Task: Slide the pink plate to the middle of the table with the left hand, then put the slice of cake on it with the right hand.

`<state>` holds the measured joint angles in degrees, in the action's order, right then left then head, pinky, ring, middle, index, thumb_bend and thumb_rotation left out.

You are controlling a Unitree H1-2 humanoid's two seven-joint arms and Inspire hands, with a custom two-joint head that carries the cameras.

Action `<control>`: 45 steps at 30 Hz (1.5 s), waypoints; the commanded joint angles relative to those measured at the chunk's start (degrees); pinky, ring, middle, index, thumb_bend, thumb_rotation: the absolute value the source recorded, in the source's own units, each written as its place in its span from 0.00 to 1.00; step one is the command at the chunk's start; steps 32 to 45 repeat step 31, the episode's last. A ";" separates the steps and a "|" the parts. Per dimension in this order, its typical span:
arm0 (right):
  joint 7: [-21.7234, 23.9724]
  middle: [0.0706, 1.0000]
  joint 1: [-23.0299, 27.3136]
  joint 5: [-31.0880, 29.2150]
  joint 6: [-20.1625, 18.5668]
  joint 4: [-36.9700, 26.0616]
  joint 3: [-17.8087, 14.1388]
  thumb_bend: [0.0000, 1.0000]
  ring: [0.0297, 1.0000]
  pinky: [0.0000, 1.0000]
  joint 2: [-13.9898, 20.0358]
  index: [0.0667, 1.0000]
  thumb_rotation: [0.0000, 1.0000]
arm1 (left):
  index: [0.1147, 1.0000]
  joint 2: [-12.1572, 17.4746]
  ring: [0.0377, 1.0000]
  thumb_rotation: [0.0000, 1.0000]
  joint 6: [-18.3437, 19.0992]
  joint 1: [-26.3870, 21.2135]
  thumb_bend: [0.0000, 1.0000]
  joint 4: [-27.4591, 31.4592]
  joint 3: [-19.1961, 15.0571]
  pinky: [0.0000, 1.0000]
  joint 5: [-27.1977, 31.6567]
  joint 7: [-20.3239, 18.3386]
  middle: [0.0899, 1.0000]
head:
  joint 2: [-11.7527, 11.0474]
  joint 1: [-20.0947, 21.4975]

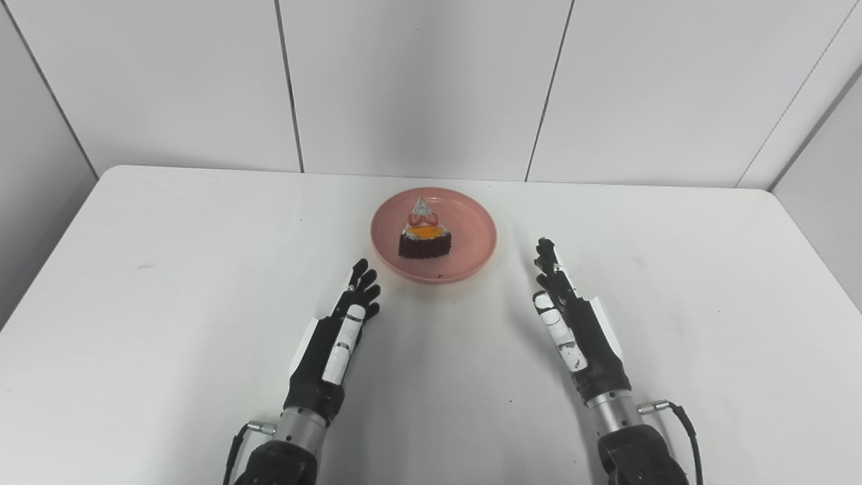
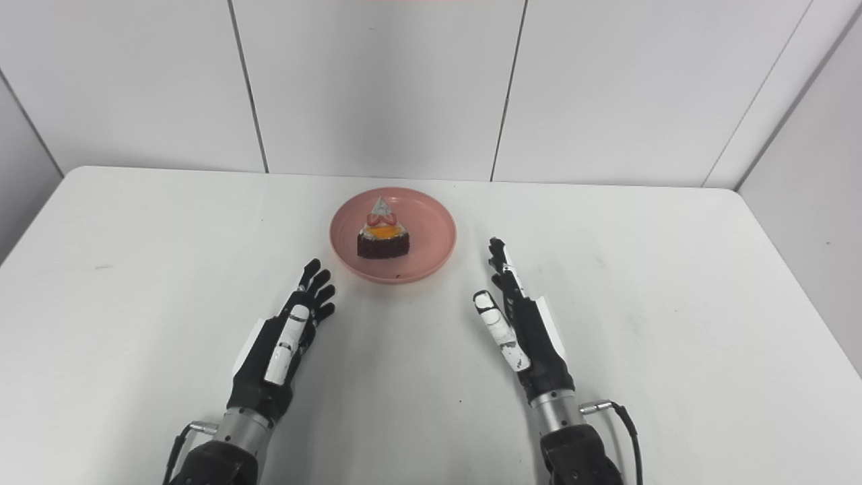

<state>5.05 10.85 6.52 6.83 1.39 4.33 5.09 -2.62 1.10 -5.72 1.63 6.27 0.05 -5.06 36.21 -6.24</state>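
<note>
1. The plate [image 1: 434, 235] sits on the white desk [image 1: 168, 269], near the middle and a little toward the far edge, at about 12 o'clock from the two hands.
2. The cake [image 1: 423, 236] rests on the plate, slightly left of its centre. It is a dark wedge with white cream, an orange layer and red fruit on top, its point aimed at 12 o'clock.
3. The left hand [image 1: 337, 337] lies low over the desk at about 7 o'clock from the plate. Its fingers [image 1: 363, 279] are released, stretched out and a little apart, pointing toward 1 o'clock. They grasp nothing and stop just short of the plate's rim.
4. The right hand [image 1: 572, 323] is at about 4 o'clock from the plate, turned on edge. Its fingers [image 1: 549, 259] are also released, straight and pointing toward 11 o'clock, grasping nothing. It stands clear of the plate, a bit farther off than the left hand.
5. Both forearms enter from the bottom edge, with a cable showing at each wrist.
</note>
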 commanded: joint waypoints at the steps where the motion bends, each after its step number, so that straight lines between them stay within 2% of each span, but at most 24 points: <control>1: 0.69 1.00 0.74 -1.79 -0.57 -0.77 -0.04 0.31 0.99 0.98 -0.48 1.00 1.00 | 0.98 0.43 0.97 1.00 0.32 1.30 0.40 0.38 -0.16 0.97 -1.10 0.75 0.99 | -0.02 -0.08; 5: 2.06 1.00 1.10 -4.05 -3.02 -0.55 -0.10 0.28 1.00 1.00 -0.60 1.00 1.00 | 0.98 0.84 0.98 1.00 0.00 1.06 0.40 -0.02 -0.19 0.97 -1.03 0.47 0.99 | 0.16 -0.41; 12: 5.26 1.00 1.34 -7.71 -9.21 -3.10 0.10 0.31 1.00 1.00 -0.01 1.00 1.00 | 0.98 1.20 0.97 1.00 0.42 0.79 0.42 -0.08 0.10 0.96 -1.50 0.35 0.99 | 0.31 -0.96; 17: 5.97 1.00 1.24 -8.99 -11.13 -3.60 0.20 0.29 1.00 1.00 -0.05 1.00 1.00 | 0.98 1.70 0.98 1.00 0.70 0.62 0.42 0.00 0.50 0.97 -2.35 0.17 1.00 | 0.35 -1.16; 22: 5.91 1.00 1.21 -9.12 -11.05 -2.35 0.35 0.24 1.00 1.00 0.04 1.00 1.00 | 0.97 2.24 0.98 1.00 0.93 0.15 0.42 -0.46 0.85 0.96 -3.51 0.52 0.99 | 0.36 -1.52; 31: 5.70 1.00 1.54 -9.22 -10.69 -0.07 0.34 0.25 1.00 1.00 0.24 1.00 1.00 | 0.97 2.22 0.98 1.00 1.26 -0.35 0.40 -0.86 0.91 0.97 -4.26 0.59 0.99 | 0.41 -1.57; 45: 5.70 1.00 1.54 -9.22 -10.69 -0.07 0.34 0.25 1.00 1.00 0.24 1.00 1.00 | 0.97 2.22 0.98 1.00 1.26 -0.35 0.40 -0.86 0.91 0.97 -4.26 0.59 0.99 | 0.41 -1.57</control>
